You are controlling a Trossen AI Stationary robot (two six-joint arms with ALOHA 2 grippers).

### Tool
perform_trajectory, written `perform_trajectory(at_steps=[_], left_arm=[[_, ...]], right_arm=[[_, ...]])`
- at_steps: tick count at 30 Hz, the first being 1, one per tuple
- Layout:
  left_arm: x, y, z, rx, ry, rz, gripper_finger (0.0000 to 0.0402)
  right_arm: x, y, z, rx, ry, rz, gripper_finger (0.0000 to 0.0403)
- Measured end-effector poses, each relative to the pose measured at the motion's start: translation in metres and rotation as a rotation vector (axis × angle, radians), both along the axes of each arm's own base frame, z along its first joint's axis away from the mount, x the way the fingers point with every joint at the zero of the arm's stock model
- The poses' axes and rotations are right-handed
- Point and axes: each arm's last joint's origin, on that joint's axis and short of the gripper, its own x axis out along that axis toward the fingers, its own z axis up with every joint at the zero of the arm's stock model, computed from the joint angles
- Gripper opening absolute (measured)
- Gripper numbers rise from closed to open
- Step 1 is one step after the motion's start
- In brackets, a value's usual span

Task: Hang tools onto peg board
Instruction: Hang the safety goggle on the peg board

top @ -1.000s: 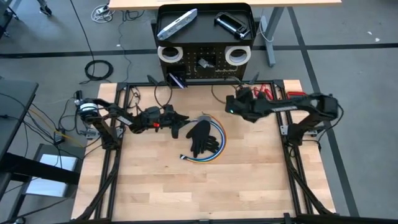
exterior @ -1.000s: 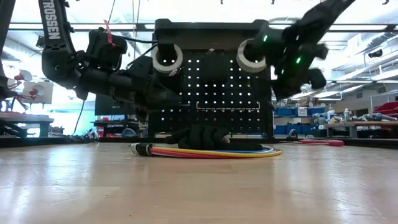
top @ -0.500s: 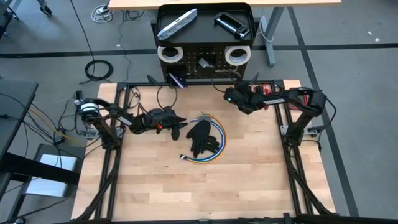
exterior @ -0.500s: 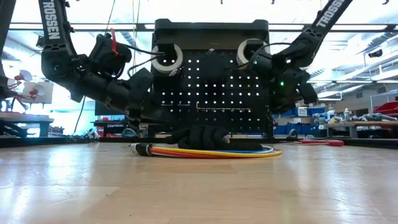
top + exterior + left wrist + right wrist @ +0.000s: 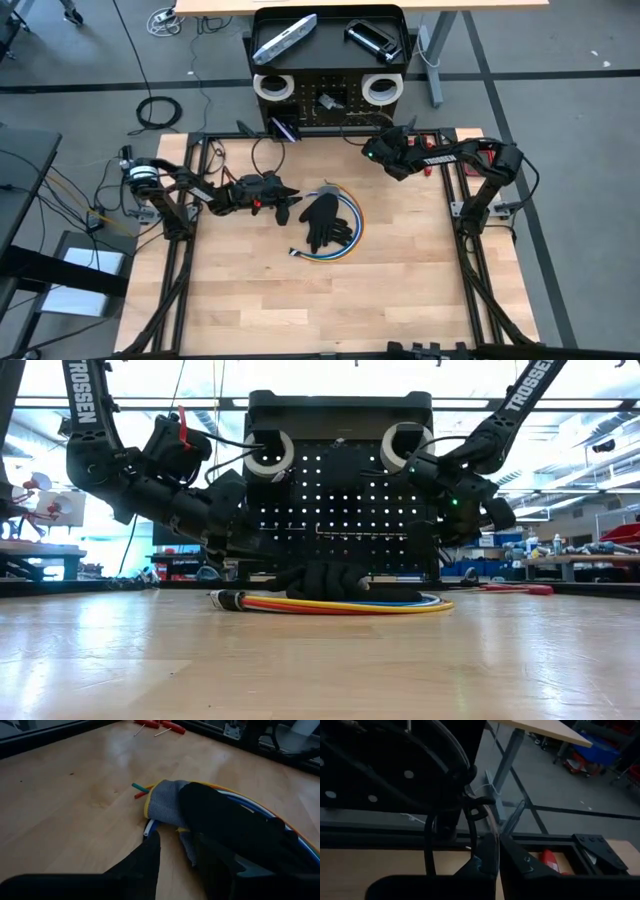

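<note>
Your peg board (image 5: 330, 100) stands upright at the far edge of the wooden surface (image 5: 400, 280), two white tape rolls (image 5: 272, 87) hanging on its front near the top corners, a silver-grey flat bar (image 5: 284, 38) and a black clamp (image 5: 374, 38) lying on its top tray. A purple-handled tool (image 5: 285, 128) sits low at the board's left side, and red-handled tools (image 5: 428, 148) lie on the surface just beside its right foot. In the middle of the surface a black glove (image 5: 324, 220) rests on a coil of coloured cables (image 5: 345, 238). Your right pincer (image 5: 388, 150) hangs close to the board's lower right corner, near the red-handled tools; its fingers are pressed together, and the right wrist view shows a thin dark wire loop (image 5: 465, 820) right at their tips, though you cannot tell whether it is pinched. Your left pincer (image 5: 284, 197) hovers low over the surface just left of the glove, fingers (image 5: 145, 865) partly spread and holding nothing, their tips near the glove's grey cuff (image 5: 165, 805).
</note>
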Motion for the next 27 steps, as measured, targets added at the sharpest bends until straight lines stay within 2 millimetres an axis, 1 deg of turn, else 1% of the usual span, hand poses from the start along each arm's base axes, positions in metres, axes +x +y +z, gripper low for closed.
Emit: perform_trajectory(at_steps=[4, 8, 12, 14, 17, 23, 27], left_arm=[[0.0, 0.0, 0.0, 0.0, 0.0, 0.0, 0.0127], [0.0, 0.0, 0.0, 0.0, 0.0, 0.0, 0.0127], [0.0, 0.0, 0.0, -0.002, 0.005, 0.0, 0.0127], [0.0, 0.0, -0.001, -0.004, 0.011, 0.0, 0.0127], [0.0, 0.0, -0.001, -0.005, 0.015, 0.0, 0.0127], [0.0, 0.0, -0.001, -0.005, 0.014, 0.001, 0.0127], [-0.001, 0.0, -0.002, 0.011, 0.026, -0.006, 0.0127]], right_arm=[[0.0, 0.0, -0.001, 0.017, 0.0, 0.011, 0.002], [-0.002, -0.002, -0.003, 0.076, -0.007, 0.038, 0.0024], [-0.006, -0.009, -0.01, 0.15, -0.012, 0.055, 0.0028], [-0.005, -0.01, -0.013, 0.173, -0.02, 0.066, 0.0036], [-0.005, -0.009, -0.014, 0.186, -0.016, 0.075, 0.006], [-0.005, -0.008, -0.015, 0.203, -0.018, 0.087, 0.0125], [-0.005, -0.007, -0.016, 0.243, -0.024, 0.106, 0.0167]])
